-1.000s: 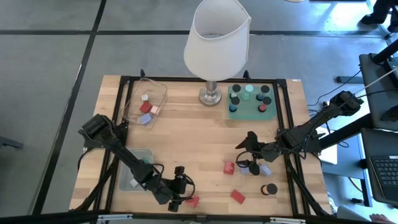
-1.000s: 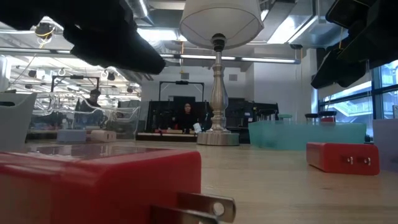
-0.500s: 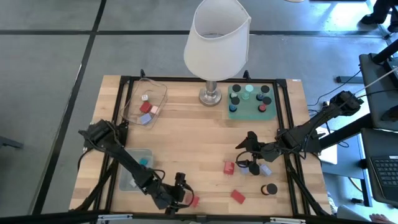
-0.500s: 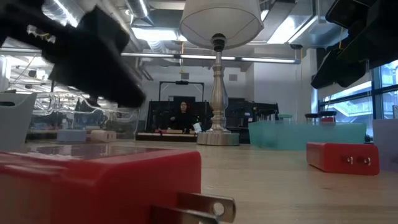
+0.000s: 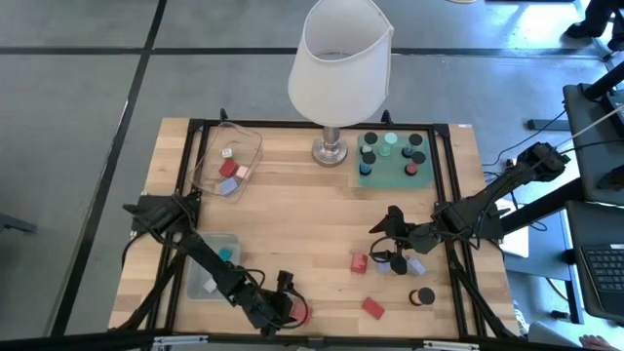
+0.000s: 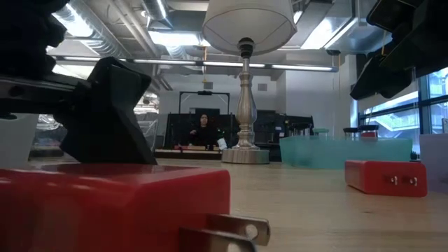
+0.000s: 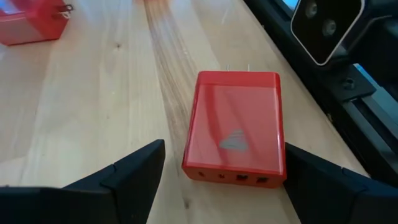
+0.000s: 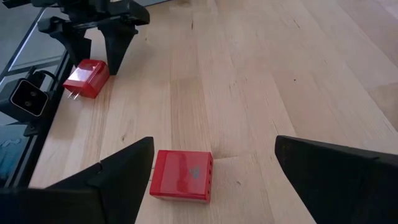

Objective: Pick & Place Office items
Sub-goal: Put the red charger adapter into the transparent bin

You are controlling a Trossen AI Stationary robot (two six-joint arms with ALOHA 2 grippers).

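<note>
A red plug-in block (image 7: 235,127) lies flat on the wood by the table's near edge, prongs pointing away from my left gripper (image 7: 224,152). That gripper is open and low over the block (image 5: 304,315), one finger on each side. One finger stands clear of it. The other is close beside it, and I cannot tell if they touch. My right gripper (image 5: 390,255) waits open at the table's right middle. It hangs above a second red block (image 8: 181,175).
A third red block (image 5: 372,307), a black cap (image 5: 422,295) and a lavender piece (image 5: 416,265) lie at the near right. A grey-blue bin (image 5: 213,263) stands at the left. A clear tray (image 5: 229,161), the lamp (image 5: 339,68) and a green mat (image 5: 392,156) stand at the far side.
My left gripper has sunk toward the table onto the red block by the near edge and has rolled a little. In the low view its dark fingers have come down to table height. The block has not moved.
</note>
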